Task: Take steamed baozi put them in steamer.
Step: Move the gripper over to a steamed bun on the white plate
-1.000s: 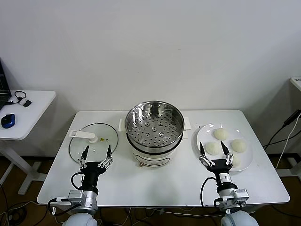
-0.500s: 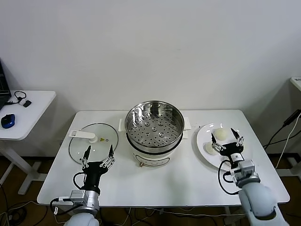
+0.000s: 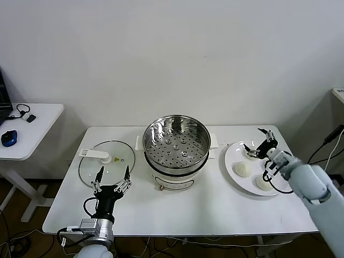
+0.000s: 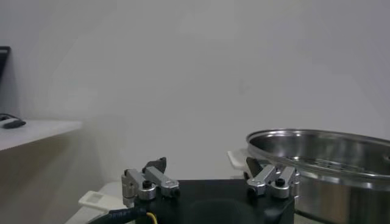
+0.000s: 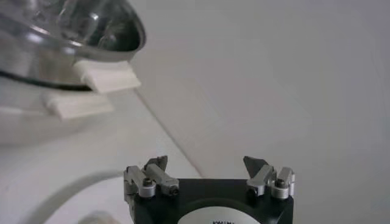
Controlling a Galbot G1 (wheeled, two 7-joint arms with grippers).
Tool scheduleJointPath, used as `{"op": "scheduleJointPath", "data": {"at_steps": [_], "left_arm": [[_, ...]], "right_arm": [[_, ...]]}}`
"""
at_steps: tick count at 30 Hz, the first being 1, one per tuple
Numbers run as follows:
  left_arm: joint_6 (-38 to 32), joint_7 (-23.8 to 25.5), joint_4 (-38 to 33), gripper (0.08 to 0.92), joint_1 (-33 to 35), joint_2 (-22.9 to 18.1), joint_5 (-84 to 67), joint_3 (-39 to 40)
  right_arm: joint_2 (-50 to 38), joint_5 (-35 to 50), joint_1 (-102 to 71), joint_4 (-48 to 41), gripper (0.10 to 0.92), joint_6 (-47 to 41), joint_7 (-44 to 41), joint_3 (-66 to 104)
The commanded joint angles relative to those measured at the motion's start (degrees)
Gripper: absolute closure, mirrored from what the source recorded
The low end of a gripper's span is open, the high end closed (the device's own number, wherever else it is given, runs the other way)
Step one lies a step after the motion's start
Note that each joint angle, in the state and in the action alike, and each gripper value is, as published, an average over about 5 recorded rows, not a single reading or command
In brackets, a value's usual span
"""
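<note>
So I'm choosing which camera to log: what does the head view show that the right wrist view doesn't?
Only the head view shows the glass lid and the left end effector near the lid. Only the right wrist view shows the open right end effector close up. Both show the steamer.

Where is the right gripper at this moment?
In the head view, the right gripper is open over the far side of the plate of baozi, right of the steamer.

right gripper (image 3: pixel 260 143) hangs spread over the far baozi (image 3: pixel 251 155) on the white plate (image 3: pixel 232 159); left gripper (image 3: pixel 112 174) waits open beside the glass lid (image 3: pixel 110 159); the steamer (image 3: pixel 176 148) holds no bun.
</note>
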Motion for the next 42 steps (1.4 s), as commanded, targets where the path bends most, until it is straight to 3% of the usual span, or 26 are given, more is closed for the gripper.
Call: {"op": "scheduleJointPath", "data": {"at_steps": [1, 10, 17, 32, 42], "left_arm": [[-0.4, 0.1, 0.2, 0.177, 0.1, -2.0, -0.7, -0.3], [-1.2, 0.2, 2.1, 0.177, -0.2, -2.0, -1.1, 0.1], [-1.8, 0.3, 2.6, 0.177, 0.0, -1.6, -2.2, -0.8], [-3.1, 0.2, 3.8, 0.177, 0.1, -0.9, -3.4, -2.0], [-3.1, 0.3, 4.4, 0.177, -0.2, -0.7, -3.7, -2.6]], "right_arm": [[-16.0, 4.0, 29.4, -10.6, 0.203, 4.2, -16.0, -31.6], [-10.5, 9.7, 63.1, -25.3, 0.203, 13.9, -26.0, -69.7], [1.5, 12.8, 71.6, -40.2, 0.203, 20.8, -31.5, -82.7], [22.7, 10.8, 66.9, -68.1, 0.203, 28.7, -35.0, -80.6], [27.0, 7.0, 61.6, -73.3, 0.203, 30.7, -36.7, -75.8]]}}
